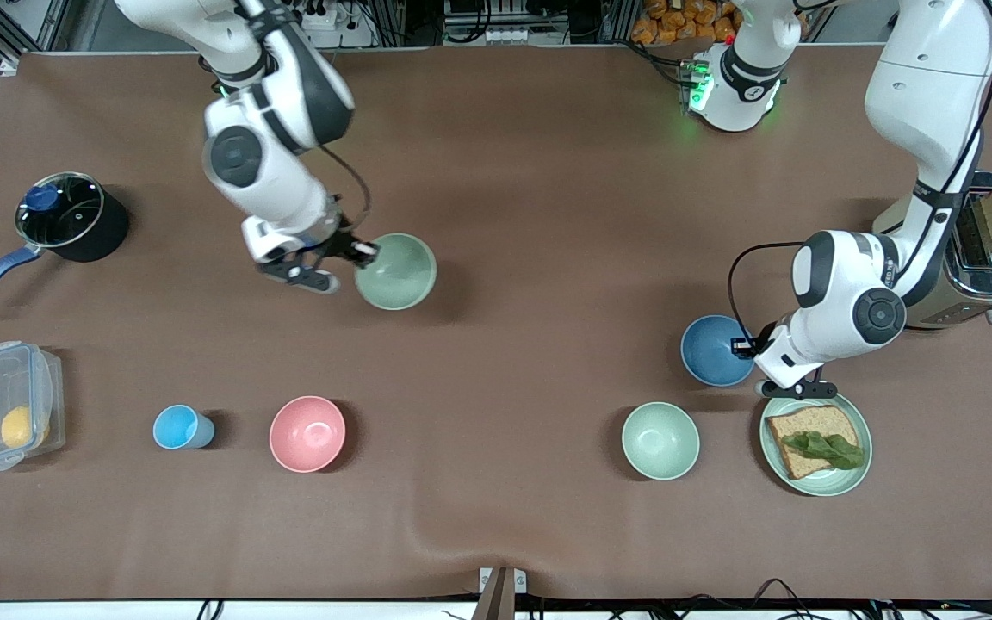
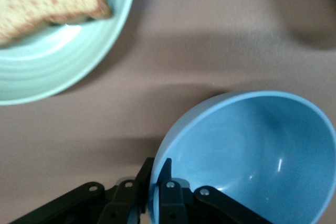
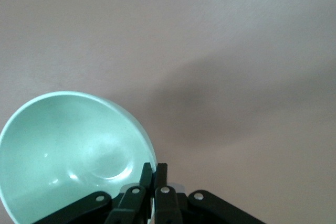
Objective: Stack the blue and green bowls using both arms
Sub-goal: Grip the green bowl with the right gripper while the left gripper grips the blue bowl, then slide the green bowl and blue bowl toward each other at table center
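Observation:
The blue bowl [image 1: 711, 351] is beside the green plate, toward the left arm's end of the table. My left gripper [image 1: 750, 349] is shut on its rim, one finger inside and one outside, as the left wrist view shows [image 2: 157, 169] with the bowl [image 2: 252, 150] tilted. The sage-green bowl [image 1: 398, 272] is mid-table toward the right arm's end. My right gripper [image 1: 365, 252] is shut on its rim, as the right wrist view shows [image 3: 154, 169] with the bowl [image 3: 68, 145]. The sage-green bowl is held clear of the table; I cannot tell whether the blue bowl touches it.
A mintier pale-green bowl [image 1: 660, 440] and a green plate [image 1: 858, 469] with bread and lettuce lie nearer the camera than the blue bowl. A toaster [image 1: 991, 258] stands by the left arm. Toward the right arm's end are a pink bowl [image 1: 307, 433], light-blue cup [image 1: 179, 427], lidded container [image 1: 5, 418] and pot [image 1: 65, 215].

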Tool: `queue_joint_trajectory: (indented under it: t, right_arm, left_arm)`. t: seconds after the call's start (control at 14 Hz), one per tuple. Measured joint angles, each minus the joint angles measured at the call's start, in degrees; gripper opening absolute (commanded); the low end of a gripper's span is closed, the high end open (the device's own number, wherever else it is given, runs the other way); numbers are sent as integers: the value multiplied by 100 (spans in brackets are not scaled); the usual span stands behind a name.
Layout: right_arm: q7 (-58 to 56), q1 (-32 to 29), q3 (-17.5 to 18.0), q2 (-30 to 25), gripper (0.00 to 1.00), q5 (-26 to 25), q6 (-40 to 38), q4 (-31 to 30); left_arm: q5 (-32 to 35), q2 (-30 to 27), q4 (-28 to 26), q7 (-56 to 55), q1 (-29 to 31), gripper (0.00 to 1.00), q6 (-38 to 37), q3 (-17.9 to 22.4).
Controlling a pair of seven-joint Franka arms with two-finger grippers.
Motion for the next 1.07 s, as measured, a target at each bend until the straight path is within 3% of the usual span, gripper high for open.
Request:
queue_joint_trajectory:
  t: [0.57, 1.0, 1.07]
  right_arm:
    - [2142, 1370, -14, 1043, 0, -2, 1635, -21]
    - [2470, 1668, -35, 1394, 0, -4, 2060, -52]
    - [2475, 1675, -37, 1420, 7, -4, 2062, -53]
  left_arm:
    - [-1328, -962, 116, -193, 114, 0, -347, -131]
    - [-1539, -1221, 37, -1479, 56, 0, -646, -1068]
    - [-1539, -1227, 14, -1668, 47, 0, -645, -1221]
